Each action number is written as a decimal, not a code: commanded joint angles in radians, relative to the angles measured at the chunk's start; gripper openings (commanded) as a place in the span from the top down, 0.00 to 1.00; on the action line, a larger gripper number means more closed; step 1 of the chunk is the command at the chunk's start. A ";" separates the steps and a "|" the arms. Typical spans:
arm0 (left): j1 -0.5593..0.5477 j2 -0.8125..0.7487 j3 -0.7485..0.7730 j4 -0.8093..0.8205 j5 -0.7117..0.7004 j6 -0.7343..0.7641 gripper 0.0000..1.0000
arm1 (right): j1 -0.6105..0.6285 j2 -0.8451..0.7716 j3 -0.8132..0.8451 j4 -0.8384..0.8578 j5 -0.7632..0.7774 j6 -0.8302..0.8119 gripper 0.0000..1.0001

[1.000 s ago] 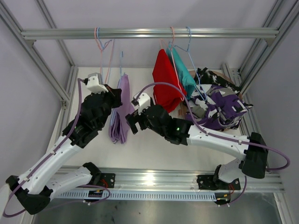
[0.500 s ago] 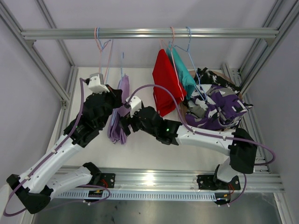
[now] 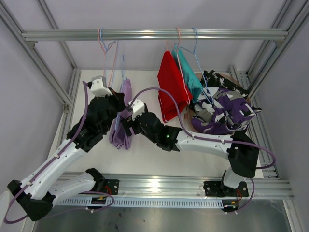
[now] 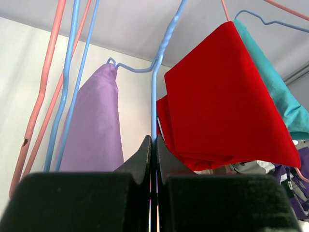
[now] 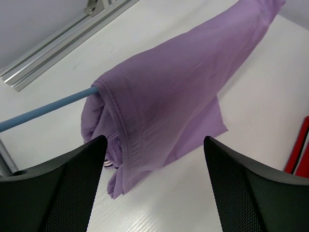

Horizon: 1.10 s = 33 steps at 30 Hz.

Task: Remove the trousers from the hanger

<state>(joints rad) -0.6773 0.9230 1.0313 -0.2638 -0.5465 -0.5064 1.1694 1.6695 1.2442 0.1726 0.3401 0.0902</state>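
The lilac trousers (image 3: 119, 131) hang folded over a blue hanger (image 4: 153, 96). My left gripper (image 3: 119, 104) is shut on that hanger's upright wire, the jaws (image 4: 153, 145) pressed together on it. In the left wrist view the lilac trousers (image 4: 91, 125) hang to the left of the wire. My right gripper (image 3: 127, 126) is open just right of the lilac trousers (image 5: 178, 87). Its jaws (image 5: 154, 142) stand wide on either side of the cloth's lower fold without touching it. The hanger's bar (image 5: 48, 108) sticks out of the fold.
Red trousers (image 3: 171, 92) and teal trousers (image 3: 193, 79) hang on hangers from the metal rail (image 3: 154, 35). A bare pink hanger (image 3: 102, 48) hangs at its left. Purple-and-white trousers (image 3: 227, 113) and black speckled trousers (image 3: 222, 79) lie piled at the right.
My right gripper has moved left, a little closer to the lilac trousers, and its jaws have narrowed slightly. The left gripper keeps its hold on the hanger.
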 commanded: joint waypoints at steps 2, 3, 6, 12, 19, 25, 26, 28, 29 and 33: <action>-0.016 -0.003 0.009 0.038 0.048 -0.007 1.00 | -0.004 0.024 0.000 0.119 0.148 -0.023 0.15; -0.015 -0.003 0.009 0.038 0.048 -0.007 1.00 | -0.004 0.022 -0.015 0.131 0.169 -0.024 0.14; -0.015 -0.003 0.009 0.037 0.051 -0.009 1.00 | -0.005 0.027 -0.037 0.172 0.194 -0.024 0.15; -0.015 0.004 0.010 0.031 0.062 -0.014 1.00 | -0.016 0.055 -0.068 0.261 0.227 -0.033 0.18; -0.015 0.004 0.010 0.032 0.063 -0.012 1.00 | -0.020 0.088 -0.065 0.324 0.198 -0.030 0.29; -0.015 0.010 0.010 0.031 0.069 -0.012 1.00 | -0.019 0.084 -0.078 0.399 0.206 -0.044 0.37; -0.016 0.013 0.010 0.031 0.071 -0.012 1.00 | -0.019 0.079 -0.084 0.416 0.211 -0.046 0.40; -0.015 0.013 0.012 0.032 0.069 -0.014 1.00 | -0.020 0.058 -0.120 0.476 0.218 -0.049 0.45; -0.015 0.013 0.009 0.029 0.068 -0.014 1.00 | -0.022 0.052 -0.124 0.485 0.215 -0.047 0.45; -0.015 0.014 0.010 0.029 0.072 -0.015 1.00 | -0.034 0.053 -0.100 0.481 0.200 -0.047 0.51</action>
<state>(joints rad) -0.6846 0.9428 1.0302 -0.2745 -0.4931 -0.5072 1.1515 1.7557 1.1244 0.5411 0.5144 0.0467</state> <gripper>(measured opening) 0.009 0.505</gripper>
